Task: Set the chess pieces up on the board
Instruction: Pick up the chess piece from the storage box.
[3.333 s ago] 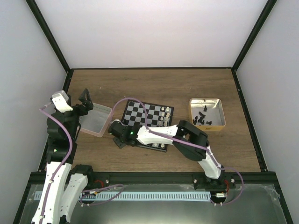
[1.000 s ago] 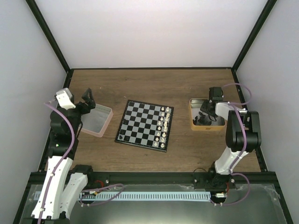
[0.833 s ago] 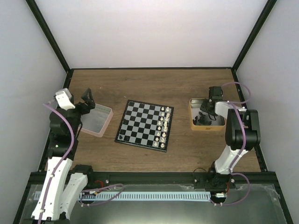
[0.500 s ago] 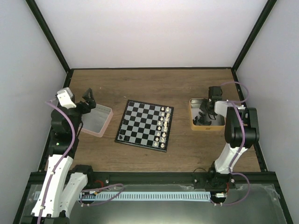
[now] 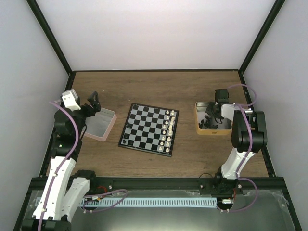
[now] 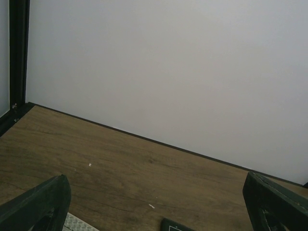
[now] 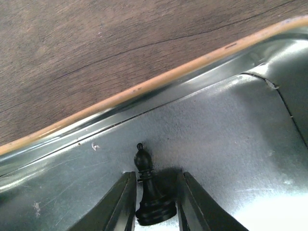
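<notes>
Looking down from above, the board [image 5: 149, 129] lies in the middle of the table [image 5: 144, 86]; white pieces [image 5: 168, 127] stand along its right side, and one small black piece [image 5: 126, 142] sits at its near left corner. Most of the black pieces [image 5: 208, 122] are not on the board yet; they lie in the tray [image 5: 214, 133] well to the right, and that is why the right gripper [image 5: 211, 115] is reaching down into it. The left gripper [image 5: 94, 102] hangs over the clear box [image 5: 99, 125] on the far left; I think it waits there to keep out of the way.

From the left wrist, its two fingers [image 6: 41, 204] stand far apart at the bottom corners with nothing between them, so this gripper is wide open and empty; it looks across bare wood at the white wall [image 6: 168, 72].

From the right wrist, a pointy black piece [image 7: 149, 192] stands upright on the shiny tray floor near the side wall; one finger [image 7: 120, 202] sits on each side of its round foot, but the gripper is still part open, not yet closed on the piece. The fingers are low beside the wide foot, which I think will keep the piece from tipping as they close; the piece is not lifted yet.
</notes>
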Available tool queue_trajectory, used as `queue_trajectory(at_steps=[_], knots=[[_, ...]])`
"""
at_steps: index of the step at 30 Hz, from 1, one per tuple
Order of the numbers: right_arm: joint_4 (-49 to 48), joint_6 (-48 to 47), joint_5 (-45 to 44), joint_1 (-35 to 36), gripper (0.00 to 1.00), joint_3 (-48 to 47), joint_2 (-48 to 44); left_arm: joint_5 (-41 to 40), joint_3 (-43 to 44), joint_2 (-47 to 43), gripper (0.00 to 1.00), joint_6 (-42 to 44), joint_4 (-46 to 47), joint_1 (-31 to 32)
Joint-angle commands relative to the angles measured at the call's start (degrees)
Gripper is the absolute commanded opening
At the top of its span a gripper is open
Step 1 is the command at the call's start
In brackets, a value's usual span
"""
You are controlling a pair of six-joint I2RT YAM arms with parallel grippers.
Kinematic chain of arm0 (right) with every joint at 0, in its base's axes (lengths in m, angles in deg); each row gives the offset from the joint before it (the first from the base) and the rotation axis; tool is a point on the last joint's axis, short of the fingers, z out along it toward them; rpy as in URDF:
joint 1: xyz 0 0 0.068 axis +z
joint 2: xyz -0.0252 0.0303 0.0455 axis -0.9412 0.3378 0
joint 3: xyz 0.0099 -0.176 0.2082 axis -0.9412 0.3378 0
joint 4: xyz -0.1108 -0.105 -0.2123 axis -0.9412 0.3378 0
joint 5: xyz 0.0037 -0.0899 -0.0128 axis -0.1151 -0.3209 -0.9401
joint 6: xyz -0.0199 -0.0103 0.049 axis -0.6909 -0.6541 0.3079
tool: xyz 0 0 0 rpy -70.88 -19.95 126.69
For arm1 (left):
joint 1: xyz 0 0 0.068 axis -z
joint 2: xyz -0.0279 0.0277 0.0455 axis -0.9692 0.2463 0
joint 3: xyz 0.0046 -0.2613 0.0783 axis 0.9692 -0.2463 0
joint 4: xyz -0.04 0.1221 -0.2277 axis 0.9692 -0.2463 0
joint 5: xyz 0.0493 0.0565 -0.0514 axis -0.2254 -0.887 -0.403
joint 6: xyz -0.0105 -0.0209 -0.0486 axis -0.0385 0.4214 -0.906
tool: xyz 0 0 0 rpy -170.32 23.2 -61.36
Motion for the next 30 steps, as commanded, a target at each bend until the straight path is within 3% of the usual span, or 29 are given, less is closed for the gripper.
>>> queue_trajectory(at_steps=[1,10,14,20,25,30], knots=[[1.93,1.18,0.16,0.39,0.25,0.85,-0.65,0.90,0.19,0.20,1.00,0.03,2.07,-0.39],[2.61,1.46,-1.54,2.26,0.25,1.59,-1.72,1.16,0.06,-0.14,1.00,0.01,2.33,-0.47],[3.04,1.49,-2.86,2.35,0.14,0.62,-0.76,1.39,0.09,-0.15,1.00,-0.15,2.33,-0.47],[0.50,1.93,-3.07,3.15,0.12,2.91,-5.05,3.06,-0.22,0.02,1.00,-0.17,3.05,-0.47],[-3.36,3.00,0.12,5.29,0.12,5.56,-13.93,10.34,-1.06,1.16,1.00,-0.12,5.81,-0.47],[-7.26,3.91,9.38,8.83,0.13,9.68,-22.57,20.74,-0.59,6.23,1.00,-1.70,7.91,0.08]])
